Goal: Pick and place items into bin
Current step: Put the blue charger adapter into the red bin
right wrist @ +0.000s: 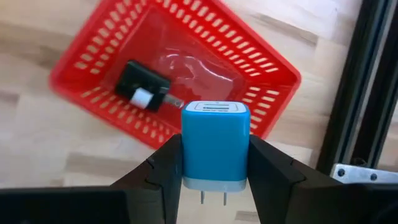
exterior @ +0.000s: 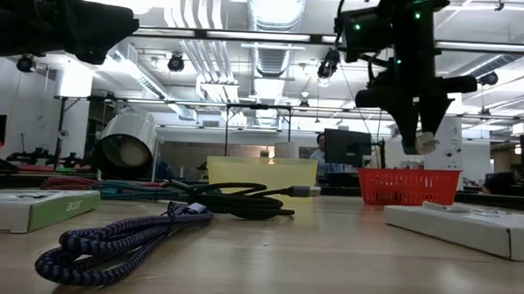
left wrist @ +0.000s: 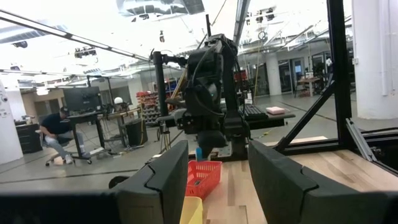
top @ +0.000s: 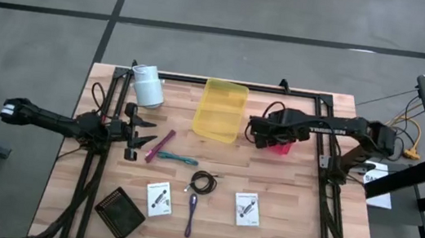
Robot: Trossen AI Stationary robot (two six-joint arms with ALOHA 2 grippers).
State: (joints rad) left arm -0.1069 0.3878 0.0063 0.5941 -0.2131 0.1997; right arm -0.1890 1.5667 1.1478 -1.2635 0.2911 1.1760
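The wooden table (top: 282,218) is seen with the yellow bin (top: 221,109) at its far middle. A red basket (right wrist: 174,78), holding a black adapter (right wrist: 143,87), is placed below the right gripper (right wrist: 214,171), whose fingers are closed on a blue charger cube (right wrist: 216,143). The left gripper (left wrist: 217,186) is held spread apart and empty near the magenta stick (top: 162,144).

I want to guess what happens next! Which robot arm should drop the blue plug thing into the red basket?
The right arm. Its gripper is shut on the blue charger and hangs right above the red basket. The left gripper is open, far across the table near the magenta stick.
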